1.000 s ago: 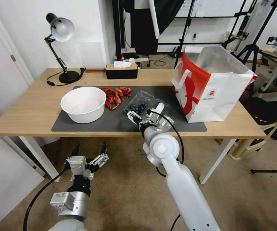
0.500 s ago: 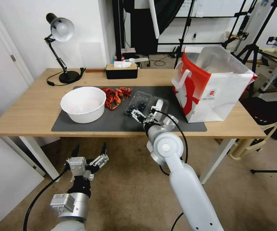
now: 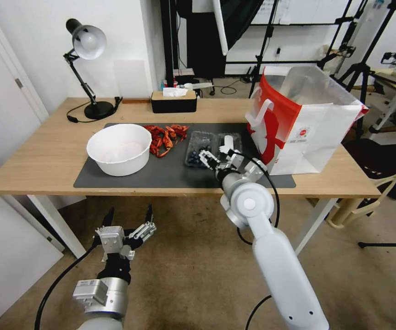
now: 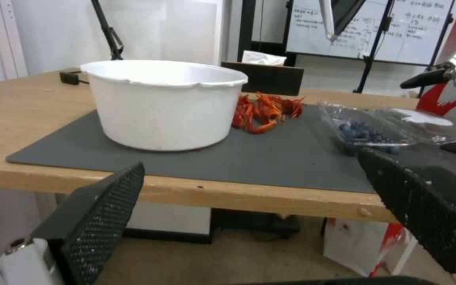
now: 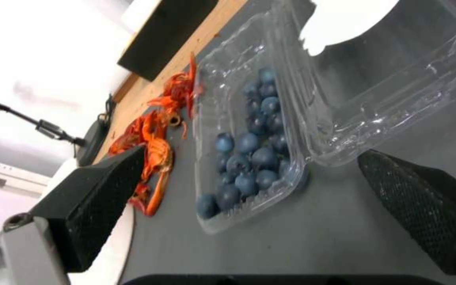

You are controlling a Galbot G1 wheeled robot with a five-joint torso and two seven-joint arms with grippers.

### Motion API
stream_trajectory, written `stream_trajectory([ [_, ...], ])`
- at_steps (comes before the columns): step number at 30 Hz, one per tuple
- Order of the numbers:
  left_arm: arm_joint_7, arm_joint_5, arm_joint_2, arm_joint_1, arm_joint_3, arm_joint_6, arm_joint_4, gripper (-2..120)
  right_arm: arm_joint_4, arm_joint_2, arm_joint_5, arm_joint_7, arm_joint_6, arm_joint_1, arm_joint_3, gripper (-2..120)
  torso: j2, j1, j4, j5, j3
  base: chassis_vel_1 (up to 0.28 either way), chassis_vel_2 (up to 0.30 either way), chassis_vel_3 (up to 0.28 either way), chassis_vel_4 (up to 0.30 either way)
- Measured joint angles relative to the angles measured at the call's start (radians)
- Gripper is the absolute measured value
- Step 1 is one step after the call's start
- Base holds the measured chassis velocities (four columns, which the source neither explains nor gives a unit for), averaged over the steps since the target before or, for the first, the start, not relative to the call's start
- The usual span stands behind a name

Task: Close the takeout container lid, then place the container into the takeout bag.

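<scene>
Hovering my spread right gripper (image 3: pixel 216 161) near the takeout container (image 5: pixel 249 158); its lid (image 5: pixel 376 75) looks thin, flexible, so I'd pinch its rim.

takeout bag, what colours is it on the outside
The takeout bag is red and white with white handles, clearest in the head view.

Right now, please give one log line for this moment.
right gripper: open, at takeout container | lid: open | left gripper: open, parked in front of table
</scene>
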Motion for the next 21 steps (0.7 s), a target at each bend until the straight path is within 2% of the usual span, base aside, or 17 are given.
stream_trajectory([
  [21, 0.002, 0.006, -0.001, 0.006, 0.005, -0.034, 0.018, 100, 0.004, -0.053, 0.055, 0.010, -0.011, 0.010, 0.068, 100, 0.000, 0.000, 0.0000, 0.0000, 0.000, 0.000, 0.000, 0.000, 0.000],
])
